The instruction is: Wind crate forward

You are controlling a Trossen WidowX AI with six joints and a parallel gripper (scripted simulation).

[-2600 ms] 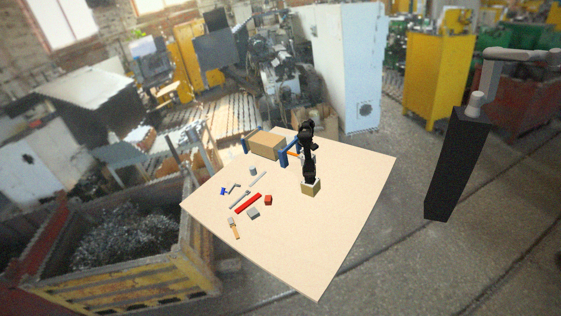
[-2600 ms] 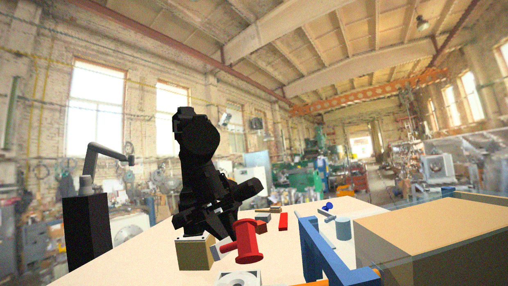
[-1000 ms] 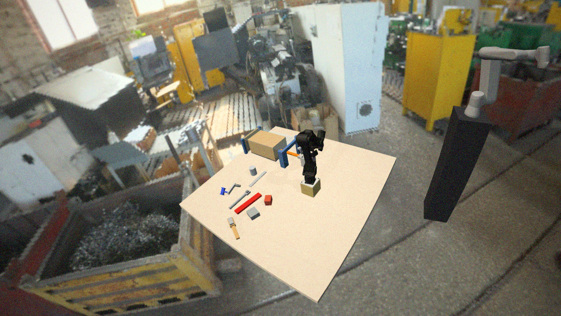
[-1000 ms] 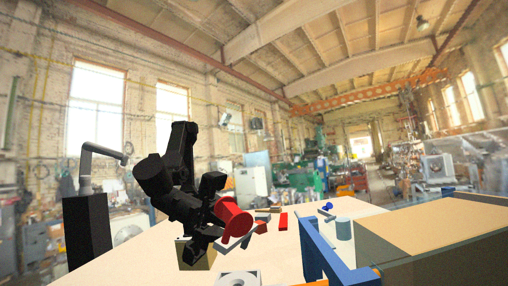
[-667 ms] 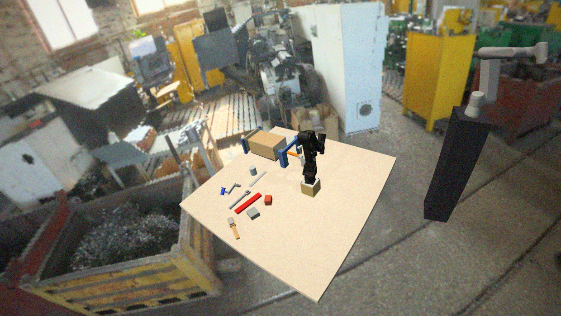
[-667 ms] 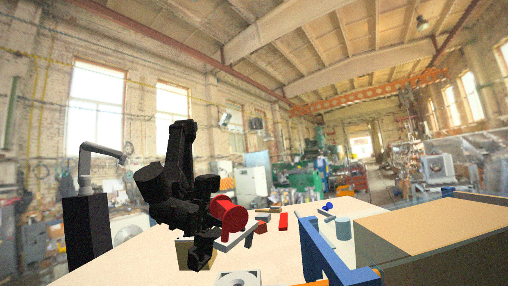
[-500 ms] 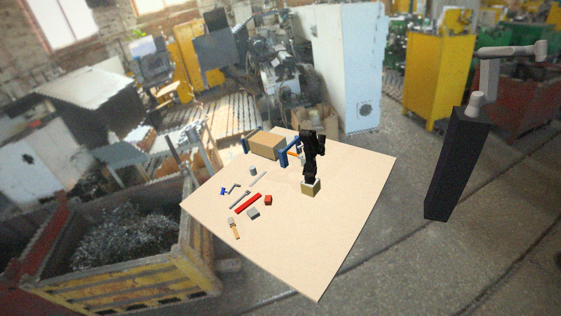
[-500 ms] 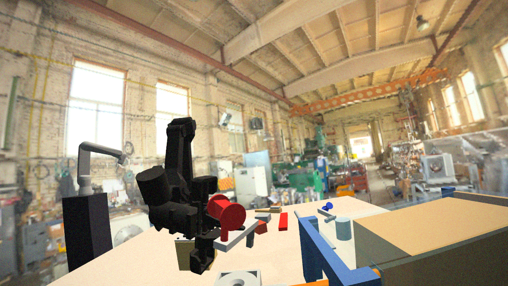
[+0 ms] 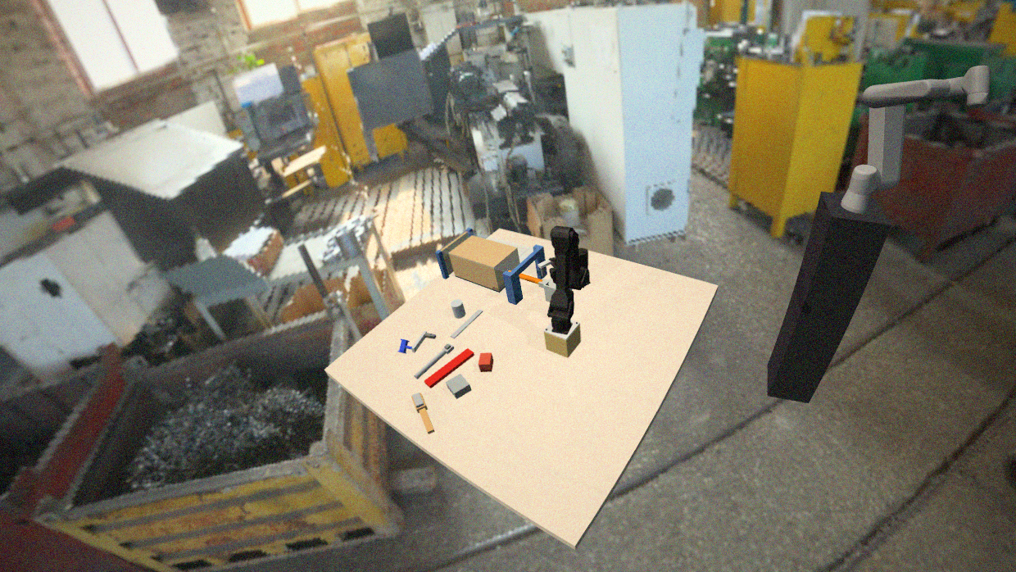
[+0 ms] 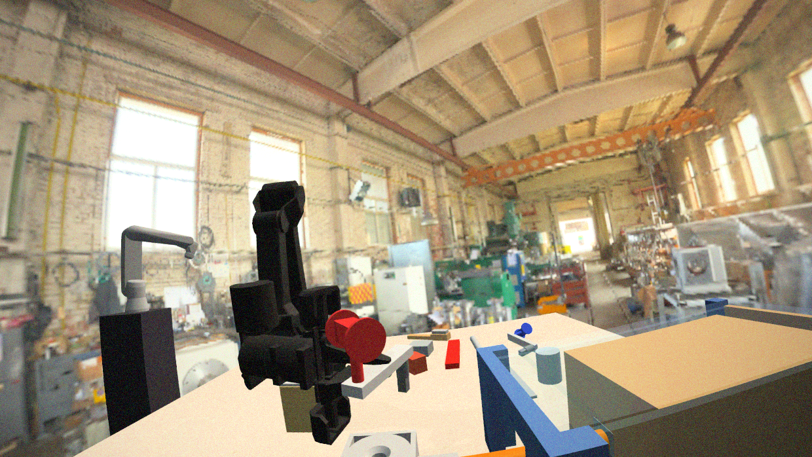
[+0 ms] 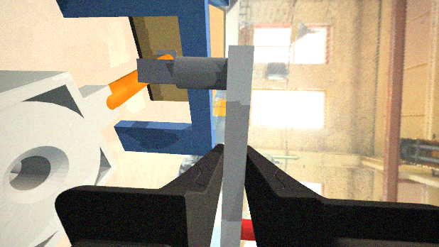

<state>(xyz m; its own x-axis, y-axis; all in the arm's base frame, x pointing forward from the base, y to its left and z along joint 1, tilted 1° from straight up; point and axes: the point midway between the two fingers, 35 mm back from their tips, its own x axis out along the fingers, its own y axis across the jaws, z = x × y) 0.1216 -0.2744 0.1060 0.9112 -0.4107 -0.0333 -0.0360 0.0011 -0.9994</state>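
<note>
My gripper (image 11: 232,150) (image 10: 339,381) (image 9: 553,272) is shut on the flat grey arm of the winch handle (image 11: 237,117) (image 10: 378,377), which has a red knob (image 10: 355,337). The handle's key shaft (image 11: 199,72) (image 10: 403,377) hangs in the air, off to the side of the hole (image 11: 30,170) in the grey winch (image 11: 53,117) (image 10: 378,445), toward the blue steel frame (image 11: 199,106) (image 10: 511,397) (image 9: 520,271). An orange strap (image 11: 124,90) (image 9: 529,279) runs from the winch through the frame to the tan crate (image 9: 483,261) (image 10: 682,363) (image 11: 163,35). The crate sits flat, set back from the frame.
Loose tools lie left of the arm: a blue-knobbed crank (image 9: 415,342), a grey cylinder (image 9: 458,308), a red bar (image 9: 449,367), a red block (image 9: 485,361), a grey block (image 9: 458,385) and a wooden-handled tool (image 9: 422,411). A black pillar (image 9: 824,298) stands off the bench to the right.
</note>
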